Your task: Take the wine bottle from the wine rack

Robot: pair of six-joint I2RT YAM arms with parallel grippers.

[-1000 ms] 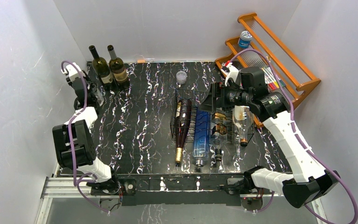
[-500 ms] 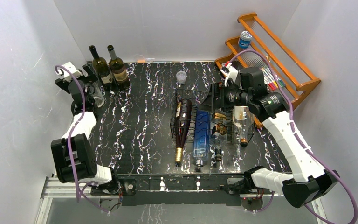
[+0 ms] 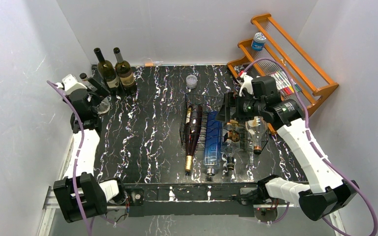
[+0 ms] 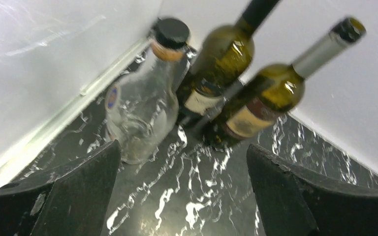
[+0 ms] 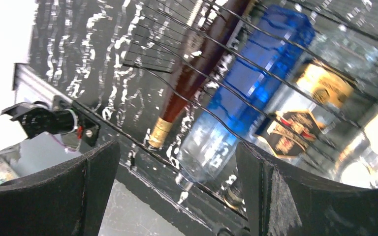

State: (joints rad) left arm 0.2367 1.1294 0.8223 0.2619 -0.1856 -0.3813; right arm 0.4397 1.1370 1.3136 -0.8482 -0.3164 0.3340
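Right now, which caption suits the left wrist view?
Open left fingers frame a clear bottle and two green wine bottles standing together.

Left arm (image 3: 81,147) stretched far forward along left side, left end effector (image 4: 182,145) jaws wide apart, holding nothing. Right arm (image 3: 305,142) bent inward, right end effector (image 5: 177,143) tilted down, jaws wide apart, empty.

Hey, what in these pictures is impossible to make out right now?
- Top view: clear bottle body, mostly behind the left gripper.
- Top view: wine rack back right part, under the right gripper.
- Left wrist view: dark green bottle top, cut off by the upper edge.
- Right wrist view: black label text, blurred and crossed by wire.
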